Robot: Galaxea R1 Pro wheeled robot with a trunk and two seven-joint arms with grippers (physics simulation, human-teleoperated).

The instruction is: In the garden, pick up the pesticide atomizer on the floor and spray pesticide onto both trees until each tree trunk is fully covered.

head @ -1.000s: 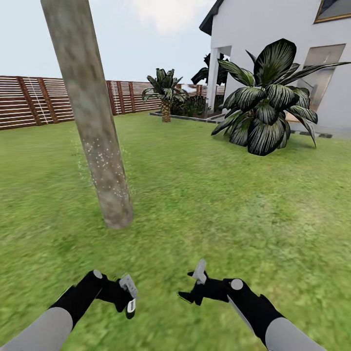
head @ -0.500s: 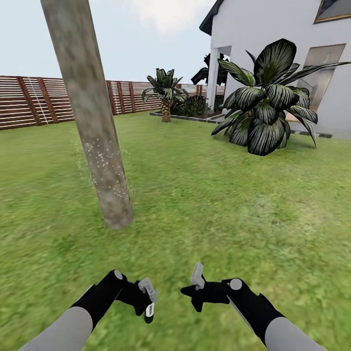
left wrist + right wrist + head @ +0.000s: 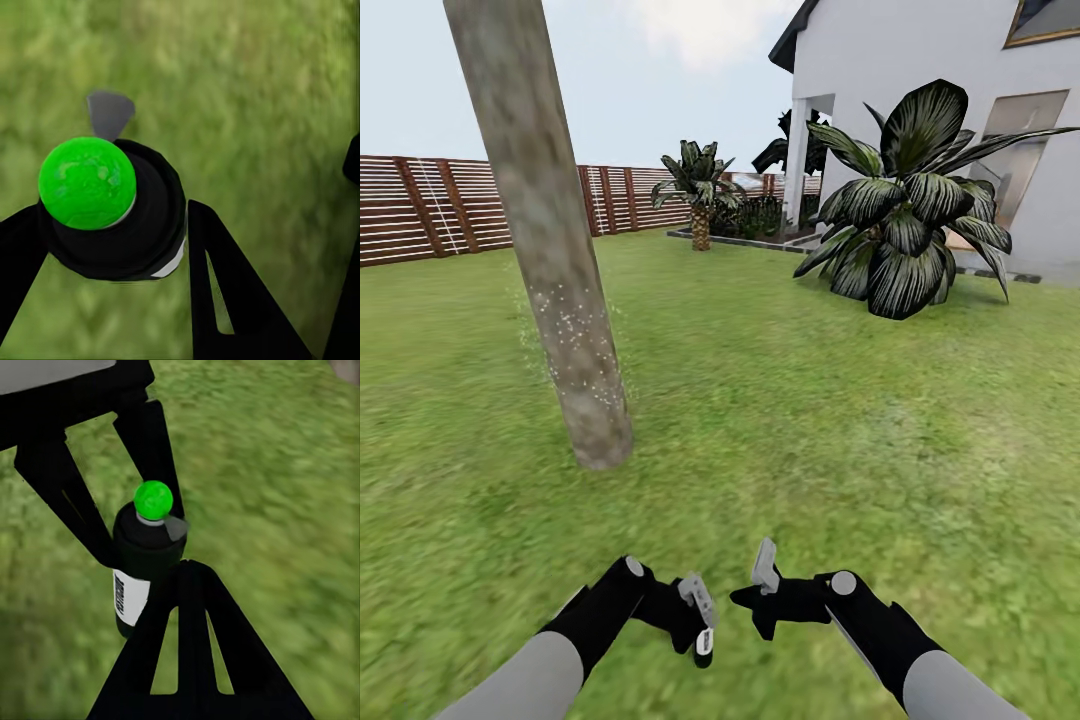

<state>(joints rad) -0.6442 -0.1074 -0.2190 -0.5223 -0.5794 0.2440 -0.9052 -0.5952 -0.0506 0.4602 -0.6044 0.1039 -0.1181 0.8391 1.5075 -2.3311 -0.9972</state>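
The pesticide atomizer [image 3: 700, 610] is a black bottle with a green ball top, a grey nozzle and a white label. My left gripper [image 3: 695, 625] is shut on it low over the grass. In the left wrist view the atomizer [image 3: 142, 225] sits between the black fingers [image 3: 225, 300]. My right gripper [image 3: 745, 600] is shut and empty, just right of the bottle and pointing at it. The right wrist view has the atomizer [image 3: 146, 555] just beyond my right gripper [image 3: 187, 566]. One pale mottled tree trunk [image 3: 550, 260] rises ahead on the left, with white specks on its lower part.
Green lawn [image 3: 810, 430] stretches ahead. A short palm [image 3: 700, 195] stands far back by the brown slat fence [image 3: 420, 205]. A large dark-leaved plant [image 3: 905, 220] grows at the right in front of the white house [image 3: 900, 60].
My left arm has moved to the right with the atomizer, bringing it close beside the right gripper. The right gripper shifted slightly lower and then held still.
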